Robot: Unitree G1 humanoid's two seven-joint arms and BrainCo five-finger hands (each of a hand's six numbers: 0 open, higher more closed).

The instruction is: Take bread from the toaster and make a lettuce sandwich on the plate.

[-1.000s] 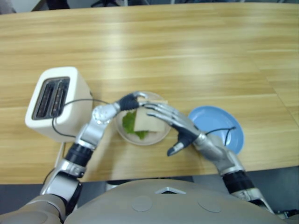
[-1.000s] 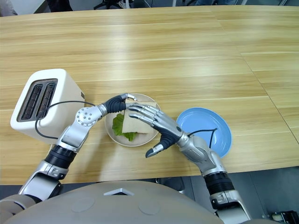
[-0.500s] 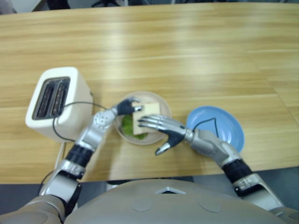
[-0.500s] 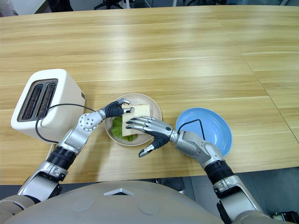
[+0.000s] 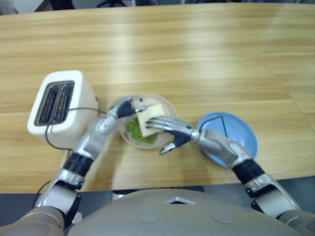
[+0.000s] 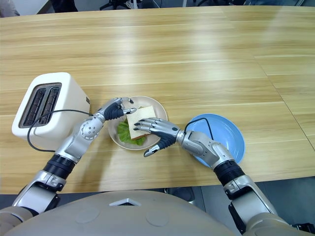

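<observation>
Right eye view puts your right hand (image 6: 156, 132) flat over the bread (image 6: 140, 117), its fingers (image 6: 145, 126) stretched out and spread, gripping nothing. That open palm looks meant to press and steady the slice rather than lift it, which suits a top slice being settled onto a filling. Under the bread, lettuce (image 6: 124, 132) sticks out on the near-left side, so the slice sits on the leaf, a little askew, with one corner pointing to the far left.

Your left hand (image 6: 114, 108) is at that far-left corner, over the rim of the plate (image 6: 158, 107). Whether it pinches the corner or only rests against it cannot be told. Its place makes sense as a stop on the opposite side: one hand pushes from the right, the other keeps the slice from sliding off to the left. I judge the sandwich to be close to assembled and this step to be the final squaring-up of the bread. Whether a second slice lies beneath the lettuce is hidden.

Further out, the toaster (image 6: 44, 105) stands to the left of the plate, near your left forearm, its slots dark with nothing rising from them. A blue plate (image 6: 224, 135) lies on the right, partly under your right forearm, so mind that arm when you draw it away. All of it rests on the table (image 6: 197, 59).
</observation>
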